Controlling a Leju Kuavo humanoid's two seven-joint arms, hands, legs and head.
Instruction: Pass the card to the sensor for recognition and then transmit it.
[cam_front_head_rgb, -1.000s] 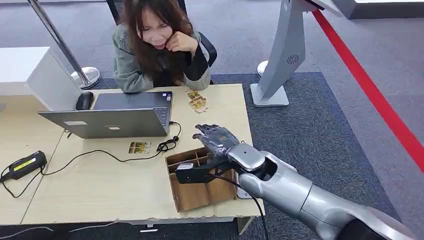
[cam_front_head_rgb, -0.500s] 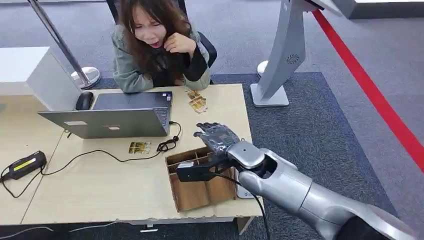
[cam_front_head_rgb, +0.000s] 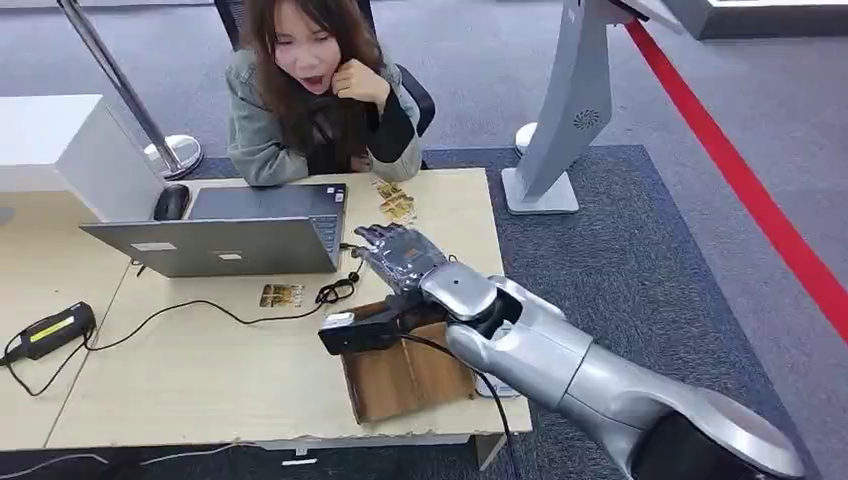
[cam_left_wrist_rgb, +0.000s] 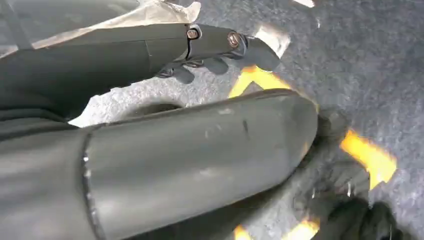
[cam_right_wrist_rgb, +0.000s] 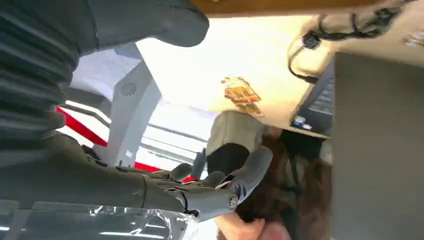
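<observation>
Small gold-printed cards (cam_front_head_rgb: 393, 203) lie in a loose pile on the wooden table (cam_front_head_rgb: 200, 370) in front of a seated person (cam_front_head_rgb: 315, 90). One more gold card (cam_front_head_rgb: 281, 295) lies flat by the laptop's front. My right hand (cam_front_head_rgb: 400, 255) hovers above the table between the cardboard box (cam_front_head_rgb: 400, 380) and the pile, fingers spread and holding nothing. In the right wrist view the hand (cam_right_wrist_rgb: 215, 192) is open, with the card pile (cam_right_wrist_rgb: 240, 95) beyond it. My left hand (cam_left_wrist_rgb: 220, 42) hangs over the carpet with nothing in it.
A grey laptop (cam_front_head_rgb: 230, 235) and a mouse (cam_front_head_rgb: 170, 202) sit at the table's back left. A black cable (cam_front_head_rgb: 335, 290) runs from the laptop toward a black and yellow power adapter (cam_front_head_rgb: 50, 330). A grey kiosk stand (cam_front_head_rgb: 560, 110) rises right of the table.
My right hand has moved forward and left, from beside the box toward the card pile. The person has raised their head a little.
</observation>
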